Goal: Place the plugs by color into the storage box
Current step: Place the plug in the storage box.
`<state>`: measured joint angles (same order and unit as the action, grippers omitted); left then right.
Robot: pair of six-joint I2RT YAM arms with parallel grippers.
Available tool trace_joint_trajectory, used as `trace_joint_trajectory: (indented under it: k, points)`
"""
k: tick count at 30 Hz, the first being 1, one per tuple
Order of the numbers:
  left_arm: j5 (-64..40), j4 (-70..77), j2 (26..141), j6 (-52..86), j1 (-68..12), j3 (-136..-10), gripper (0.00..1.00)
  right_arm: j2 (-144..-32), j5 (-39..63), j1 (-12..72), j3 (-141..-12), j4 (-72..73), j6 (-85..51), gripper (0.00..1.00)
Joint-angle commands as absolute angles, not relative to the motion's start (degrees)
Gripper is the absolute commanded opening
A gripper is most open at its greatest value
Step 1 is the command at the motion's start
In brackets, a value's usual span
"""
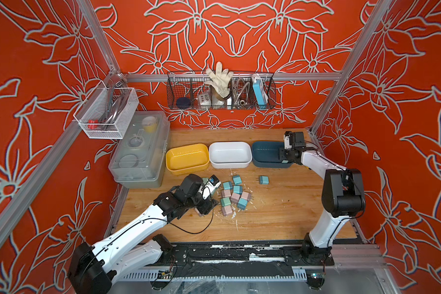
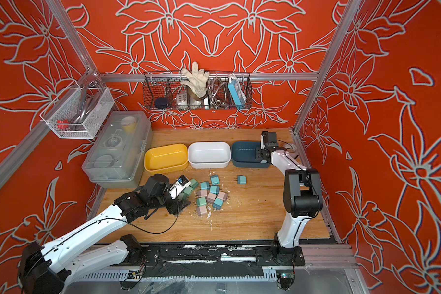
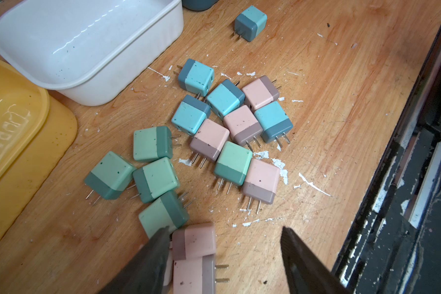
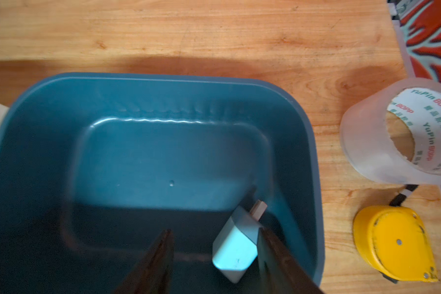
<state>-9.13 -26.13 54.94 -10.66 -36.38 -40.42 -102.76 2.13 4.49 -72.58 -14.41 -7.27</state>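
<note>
My right gripper [image 4: 214,231] is released, a light blue plug [image 4: 236,252] leaning on one finger in the blue bin [image 4: 163,84], lower right. My left gripper [image 3: 224,229] is spread over a pink plug [image 3: 196,240], bottom centre. Other plugs [image 3: 227,122] sit mid-worktop [image 3: 341,89]. They look light, rigid and slick, so I'd pinch the flat sides, not the prongs.

The plugs [image 3: 227,132] are small two-tone cubes with two metal prongs, mint green, light blue and dusty pink, tumbled in a loose cluster on the worktop [image 3: 329,101] near the white box [image 3: 87,45]. One lone blue plug [image 3: 250,23] lies apart. A tilted blue plug [image 4: 236,252] is inside the dark blue box [image 4: 163,96], touching a finger of my right gripper [image 4: 214,231]; I can't tell whether it rests on the bottom.
</note>
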Motion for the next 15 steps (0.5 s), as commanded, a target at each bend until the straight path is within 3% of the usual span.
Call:
trace_joint_trajectory:
  k: [1, 9, 12, 15]
  points:
    - [-9.0, -26.4, 55.4, -8.7, -36.5, -43.2, 0.7, -99.0, 6.0, 4.3, -73.1, -16.1, -9.1, 0.58]
    - [-10.0, -28.4, 64.0, -10.6, -36.5, -55.9, 0.68, -92.3, 21.2, 5.3, -69.3, -10.2, -18.7, 0.53]
    - [-5.9, -30.7, 67.2, -15.5, -36.7, -60.4, 0.67, -91.3, 19.7, 6.7, -68.4, -9.1, -16.4, 0.51]
    - [-2.9, -27.5, 66.3, -15.5, -36.9, -57.3, 0.67, -90.6, 19.6, 6.8, -67.0, -11.3, -16.7, 0.51]
